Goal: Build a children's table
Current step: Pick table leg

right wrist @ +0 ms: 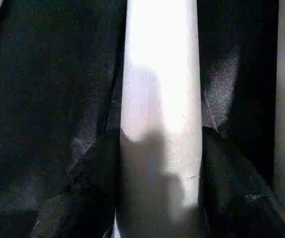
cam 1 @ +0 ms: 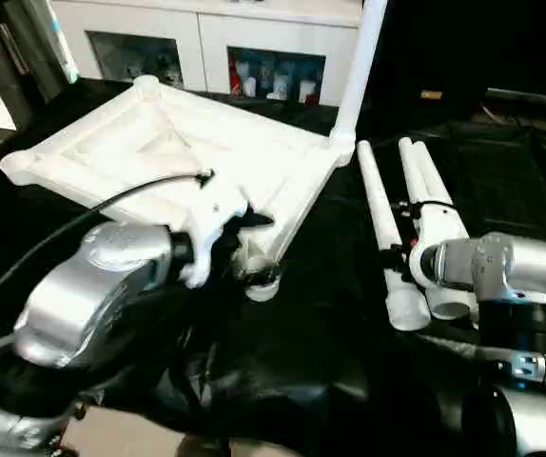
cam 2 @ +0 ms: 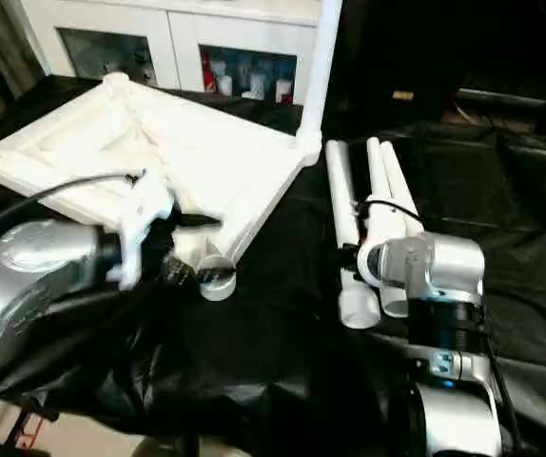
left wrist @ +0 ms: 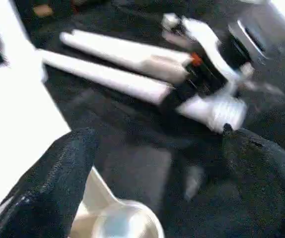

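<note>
Between my right pincer's (right wrist: pixel 157 198) two black fingers (right wrist: pixel 232 183) lies one white leg (right wrist: pixel 160 99), a finger on either side of the tube; whether they press it I cannot tell. That leg belongs to a cluster of three loose legs (cam 1: pixel 387 228) lying side by side on the black-draped worktop (cam 1: pixel 349 352), to my right. My left pincer (left wrist: pixel 147 183) is spread wide, its fingers (left wrist: pixel 48 188) straddling the near corner socket (cam 1: pixel 259 276) of the white tabletop (cam 1: pixel 159 143), gripping nothing. The tabletop lies ribbed underside up to my left. A fourth leg (cam 1: pixel 359 57) stands upright in the socket at its right corner. Beyond the worktop stands a white cabinet (cam 1: pixel 206 38).
</note>
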You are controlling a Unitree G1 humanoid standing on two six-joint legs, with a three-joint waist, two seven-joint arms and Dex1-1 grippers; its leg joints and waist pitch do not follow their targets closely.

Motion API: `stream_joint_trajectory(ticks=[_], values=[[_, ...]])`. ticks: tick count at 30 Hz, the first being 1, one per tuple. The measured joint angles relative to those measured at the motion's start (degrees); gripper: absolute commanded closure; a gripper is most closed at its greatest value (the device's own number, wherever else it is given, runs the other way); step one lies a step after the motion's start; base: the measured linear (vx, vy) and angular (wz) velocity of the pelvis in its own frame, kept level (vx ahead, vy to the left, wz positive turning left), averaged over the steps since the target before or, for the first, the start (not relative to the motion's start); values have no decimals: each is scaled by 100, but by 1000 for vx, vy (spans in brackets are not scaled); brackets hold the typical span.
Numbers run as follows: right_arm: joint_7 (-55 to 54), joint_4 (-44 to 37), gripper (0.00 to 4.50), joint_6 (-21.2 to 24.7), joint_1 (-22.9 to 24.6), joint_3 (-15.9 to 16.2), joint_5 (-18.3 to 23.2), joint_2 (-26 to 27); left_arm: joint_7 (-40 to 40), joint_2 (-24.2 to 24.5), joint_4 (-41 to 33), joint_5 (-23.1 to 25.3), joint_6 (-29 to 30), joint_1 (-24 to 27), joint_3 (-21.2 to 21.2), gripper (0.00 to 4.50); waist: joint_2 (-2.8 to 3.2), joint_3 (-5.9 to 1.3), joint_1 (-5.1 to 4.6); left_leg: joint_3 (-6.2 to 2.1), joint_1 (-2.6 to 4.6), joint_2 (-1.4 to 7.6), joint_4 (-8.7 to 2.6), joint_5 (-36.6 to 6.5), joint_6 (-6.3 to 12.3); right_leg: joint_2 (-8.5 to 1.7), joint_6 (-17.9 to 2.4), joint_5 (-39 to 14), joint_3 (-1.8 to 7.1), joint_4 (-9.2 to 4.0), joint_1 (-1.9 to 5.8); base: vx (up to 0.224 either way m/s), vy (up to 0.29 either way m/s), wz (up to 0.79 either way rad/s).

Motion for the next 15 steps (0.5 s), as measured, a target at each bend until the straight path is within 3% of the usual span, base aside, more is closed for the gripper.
stream_joint_trajectory(ticks=[7,11,15], values=[[-150,-507,266,-653,-54,-846,350,222,584,-612,603,-117,-109,-513,391,0,27,-15,33,-1,-9,0,8,1,0,-1,2,-1,0,-1,-2,0,0,0],[368,-1105,266,-1979,-116,-1273,970,390,1039,-1131,962,-163,12,-815,567,0,82,-35,80,-1,-25,1,23,0,4,-4,4,-1,-3,-2,-9,0,0,0],[1177,-1752,266,-2266,-206,-1363,1600,439,1333,-1576,1252,-471,132,-1170,912,0,98,-50,91,-4,-24,3,26,-2,9,-2,5,-2,-6,-2,-5,0,0,0]])
